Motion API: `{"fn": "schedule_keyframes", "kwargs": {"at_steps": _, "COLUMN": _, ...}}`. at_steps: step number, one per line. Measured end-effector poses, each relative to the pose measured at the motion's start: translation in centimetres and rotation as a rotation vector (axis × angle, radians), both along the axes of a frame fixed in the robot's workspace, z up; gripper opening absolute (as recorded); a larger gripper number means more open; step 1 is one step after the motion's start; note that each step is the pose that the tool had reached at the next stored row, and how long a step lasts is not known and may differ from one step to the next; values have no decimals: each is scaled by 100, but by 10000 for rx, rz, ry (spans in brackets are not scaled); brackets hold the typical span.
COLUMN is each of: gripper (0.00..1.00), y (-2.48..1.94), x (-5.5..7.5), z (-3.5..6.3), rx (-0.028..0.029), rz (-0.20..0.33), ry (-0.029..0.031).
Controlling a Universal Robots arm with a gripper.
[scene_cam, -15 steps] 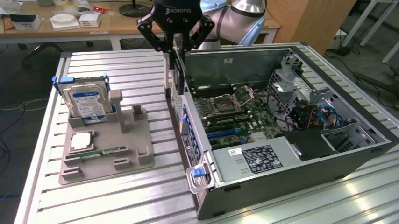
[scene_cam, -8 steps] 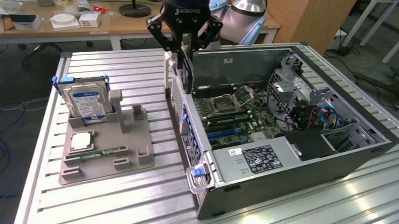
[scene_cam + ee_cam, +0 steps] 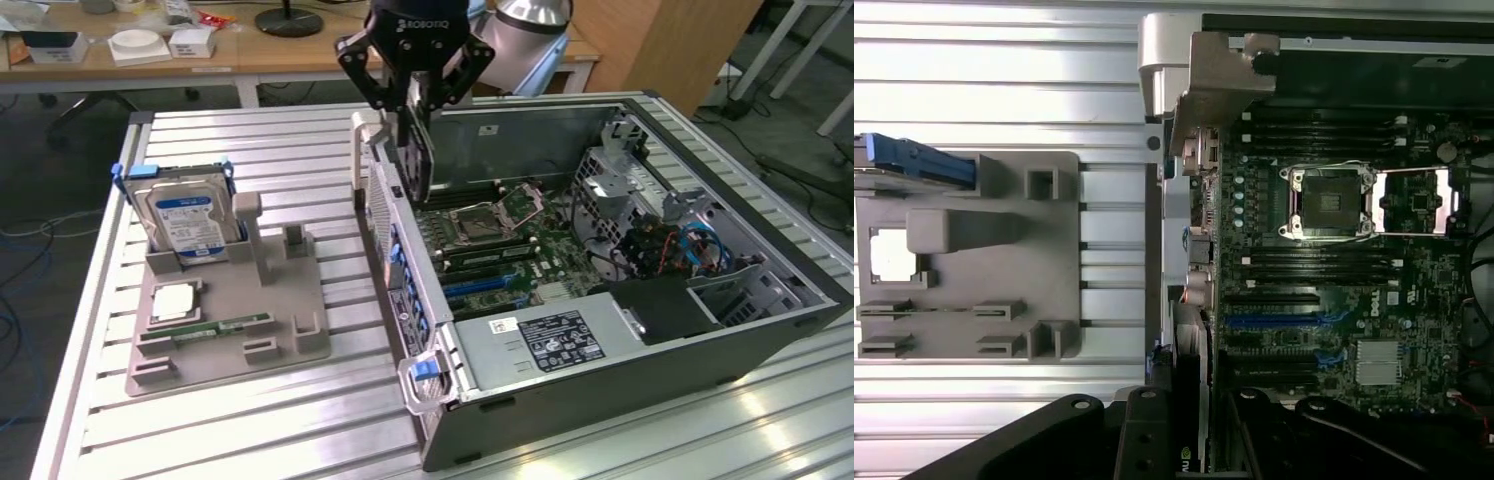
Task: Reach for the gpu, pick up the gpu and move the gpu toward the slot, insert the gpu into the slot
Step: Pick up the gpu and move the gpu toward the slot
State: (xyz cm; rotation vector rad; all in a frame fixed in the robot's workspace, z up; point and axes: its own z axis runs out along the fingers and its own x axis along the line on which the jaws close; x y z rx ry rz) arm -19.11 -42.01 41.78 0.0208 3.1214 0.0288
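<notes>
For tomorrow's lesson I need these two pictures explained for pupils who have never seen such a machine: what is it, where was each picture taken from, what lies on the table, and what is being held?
The machine is a single robot arm with black jaws at its end. One picture comes from a camera standing off the arm, looking down on the whole table. The other comes from a camera on the arm's wrist, looking down past the jaws. On the table stands an open computer case with its motherboard showing. Beside it, on the exterior view's left, a grey holder carries an upright hard drive and a green memory stick standing on its long edge. The jaws are closed on the gpu, a thin dark card hanging over the case's edge nearest the holder.
</notes>
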Motion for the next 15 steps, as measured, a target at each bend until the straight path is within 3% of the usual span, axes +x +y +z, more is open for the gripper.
{"fn": "schedule_keyframes", "kwargs": {"at_steps": 15, "gripper": 26, "y": 0, "x": 257, "z": -8, "rx": 0, "rz": 1, "ry": 1}}
